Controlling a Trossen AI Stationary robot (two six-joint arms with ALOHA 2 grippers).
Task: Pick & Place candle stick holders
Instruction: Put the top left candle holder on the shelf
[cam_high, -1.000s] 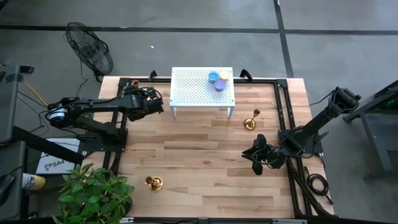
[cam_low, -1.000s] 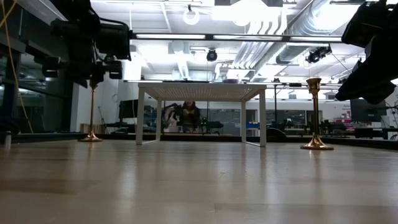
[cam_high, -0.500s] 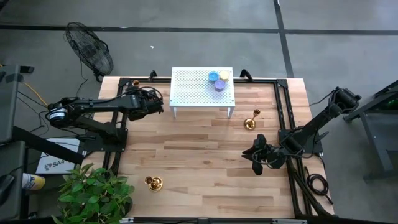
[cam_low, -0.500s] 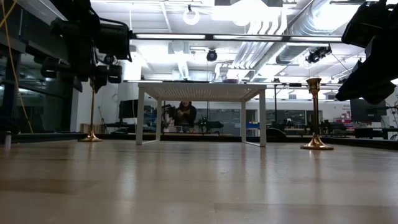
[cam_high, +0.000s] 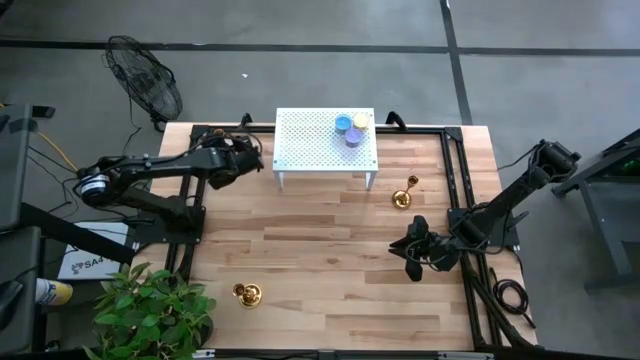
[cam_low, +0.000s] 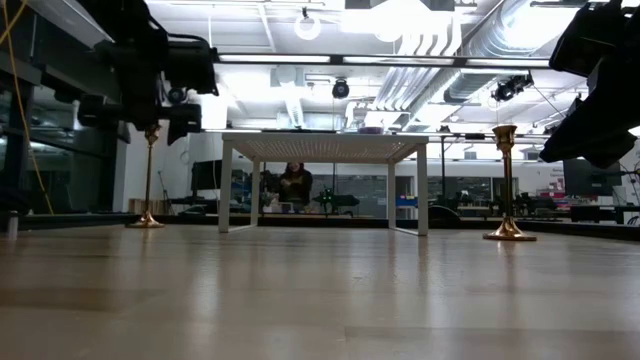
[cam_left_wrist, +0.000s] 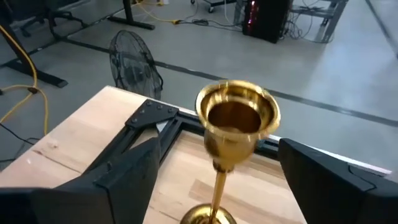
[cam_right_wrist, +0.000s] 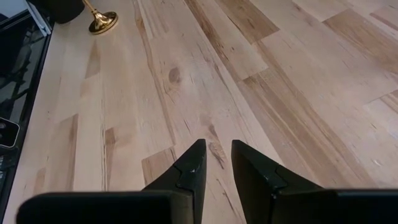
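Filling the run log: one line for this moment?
left end effector: open around candle stick holder, upright | right end effector: idle, empty | small white table: candles

I see a shiny gold candle stick holder (cam_left_wrist: 235, 127) between my left gripper's (cam_left_wrist: 217, 171) dark fingers (cam_left_wrist: 127, 171), pale striped wood on the table (cam_high: 330, 250), and a white perforated stand (cam_high: 310, 140).

Three candle stick holders (cam_high: 402, 196), three candles (cam_high: 352, 128), one white rack (cam_high: 310, 142), one fan (cam_high: 145, 85), one plant (cam_high: 150, 310)

Grey concrete floor (cam_high: 300, 25), black fan (cam_high: 145, 88), potted plant (cam_high: 150, 310)
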